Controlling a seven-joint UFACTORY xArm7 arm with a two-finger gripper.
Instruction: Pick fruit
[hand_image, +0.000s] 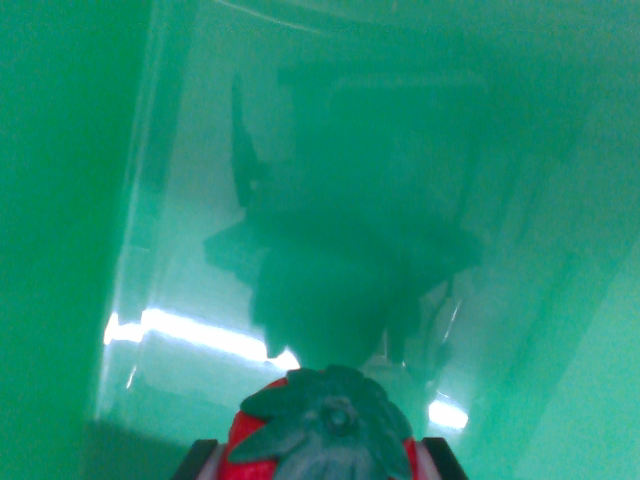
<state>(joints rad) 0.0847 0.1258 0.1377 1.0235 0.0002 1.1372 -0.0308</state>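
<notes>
- Nearest the camera: a strawberry (325, 430) sits at the bottom edge of the wrist view, its dark green leafy cap facing the lens and its red body showing on both sides beneath the cap.
- Gripper (320, 462): two dark finger ends appear at the bottom corners of the fruit, one on each side, pressed against the red flesh. The claw is judged to be pinching the strawberry.
- Surroundings: a glossy green bin (80, 200) fills the rest of the frame. A wall rises on the wrist view's left; the floor lies below the fruit.
- Floor detail: a dark shadow (340, 250) of the arm spreads across the middle, and bright light reflections streak the floor left and right of the fruit.
- No other fruit is visible in this view.
- Progress: the grasp appears complete, with the fruit held in the claw.
- Remaining: release or transfer, judged not yet done. Whether the strawberry touches the floor cannot be determined.
</notes>
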